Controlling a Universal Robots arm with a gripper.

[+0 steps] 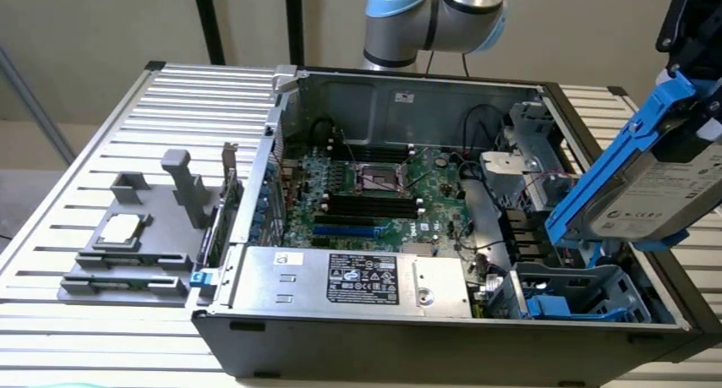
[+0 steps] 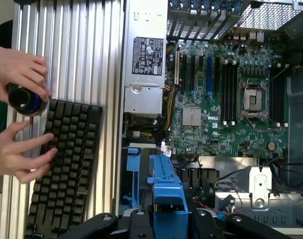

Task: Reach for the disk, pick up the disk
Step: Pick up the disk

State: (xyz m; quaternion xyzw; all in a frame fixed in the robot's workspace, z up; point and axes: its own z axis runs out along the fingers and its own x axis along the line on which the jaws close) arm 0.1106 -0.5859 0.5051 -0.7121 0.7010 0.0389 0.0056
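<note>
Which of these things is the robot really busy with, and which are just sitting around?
Part of the job:
- the disk, with blue rails, lifted above the open computer case
- the gripper, clamped on the disk's blue rail

Just lying about:
- keyboard under a person's hand
- dark knob in the other hand
- grey holder with a small chip
- motherboard

Slatted table [image 1: 68,227] under computer case [image 1: 451,337], keyboard [image 2: 66,169].

The disk [image 1: 665,181] runs off the exterior view's right edge, so its far rail and part of its white label are cut off. In the wrist view the hand [image 2: 168,219] is cut by the frame's edge, and its fingers hide part of the keyboard. The label's print is too small to read.
</note>
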